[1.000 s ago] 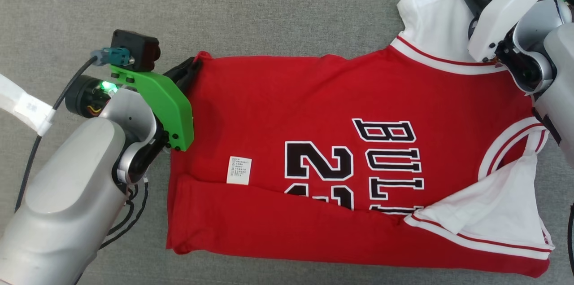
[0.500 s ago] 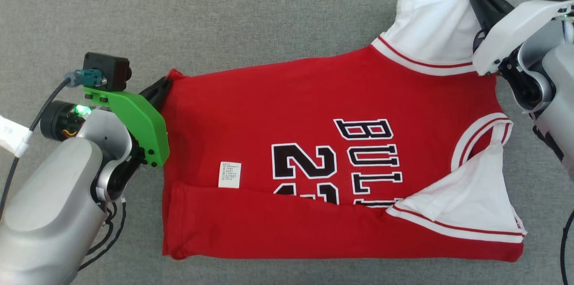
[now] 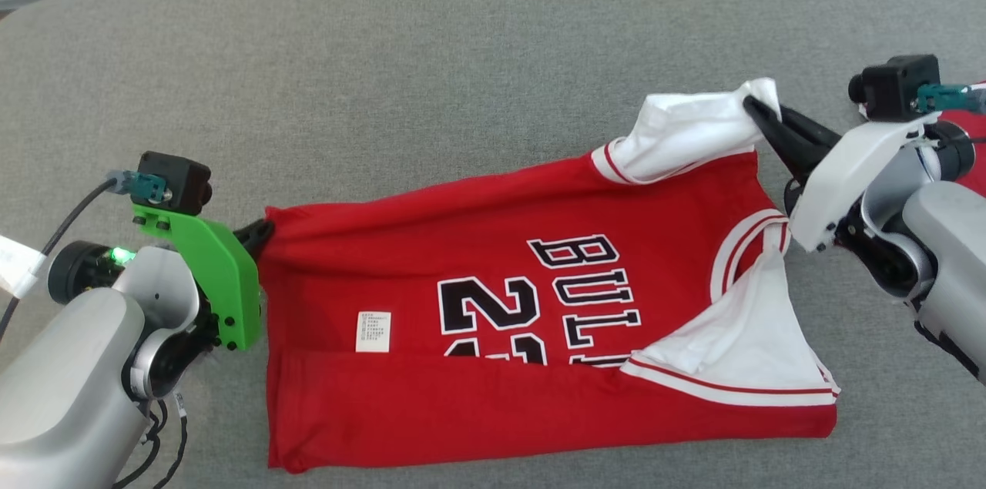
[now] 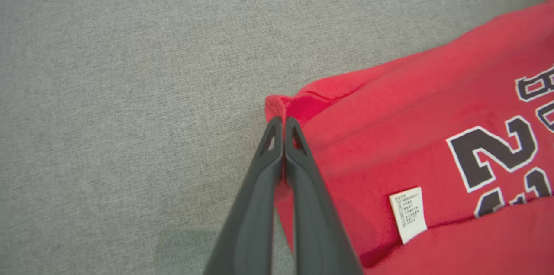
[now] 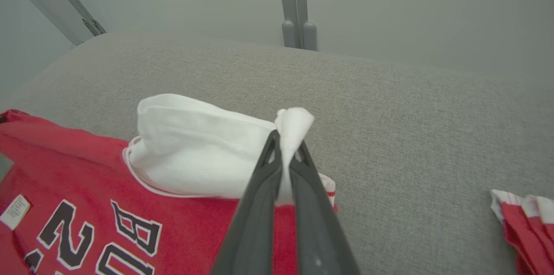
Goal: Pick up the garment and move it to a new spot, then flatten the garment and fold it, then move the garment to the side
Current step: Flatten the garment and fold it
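Observation:
A red jersey [image 3: 493, 335] with white sleeves and black "BULLS 23" print lies across the grey padded table, its near long edge folded over. My left gripper [image 3: 260, 230] is shut on the jersey's far hem corner [image 4: 281, 108]. My right gripper [image 3: 759, 110] is shut on the tip of the far white sleeve [image 3: 693, 131], lifting it off the table; in the right wrist view the white cloth [image 5: 291, 124] pokes up between the fingers. The near white sleeve [image 3: 739, 343] lies flat over the red fold. A white care label [image 3: 373, 331] faces up.
The grey table [image 3: 462, 73] has open surface beyond the jersey up to its far edge, where a pale wall and metal posts [image 5: 296, 6] stand. Another red and white garment [image 5: 526, 227] lies at the right, past my right arm.
The head camera has tilted up, bringing the table's far edge into view. Both grippers keep their hold; the far edge is drawn nearer, and the sleeve now hangs bunched from the right gripper.

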